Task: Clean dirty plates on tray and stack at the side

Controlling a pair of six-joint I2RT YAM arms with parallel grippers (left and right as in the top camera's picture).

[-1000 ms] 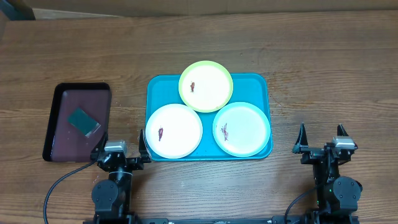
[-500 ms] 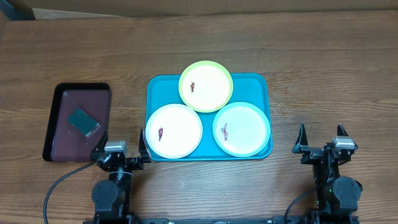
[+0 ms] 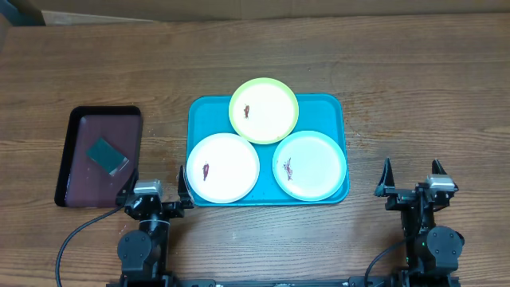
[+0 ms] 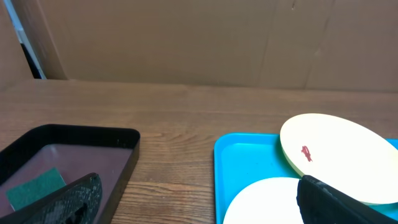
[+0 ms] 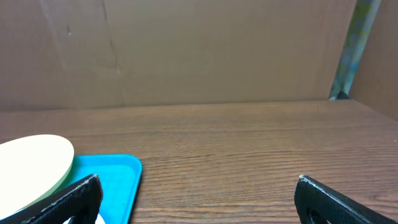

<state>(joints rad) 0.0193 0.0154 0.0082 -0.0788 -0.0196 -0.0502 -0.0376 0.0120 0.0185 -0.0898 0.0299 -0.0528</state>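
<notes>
The turquoise tray (image 3: 203,115) lies at the table's middle and holds three plates, each with a dark red smear. The lime-green-rimmed plate (image 3: 264,110) is at the back, the white plate (image 3: 223,167) front left, the pale aqua plate (image 3: 311,165) front right. My left gripper (image 3: 157,177) is open and empty, just left of the tray's front left corner. My right gripper (image 3: 413,171) is open and empty, right of the tray. The left wrist view shows the tray (image 4: 239,163), green plate (image 4: 339,155) and white plate (image 4: 264,202). The right wrist view shows the tray's corner (image 5: 115,171).
A dark maroon, black-rimmed tray (image 3: 80,127) with a green sponge (image 3: 107,155) lies at the left; it also shows in the left wrist view (image 4: 93,140). Cardboard walls stand behind the table (image 5: 217,50). Bare wood lies right of the blue tray.
</notes>
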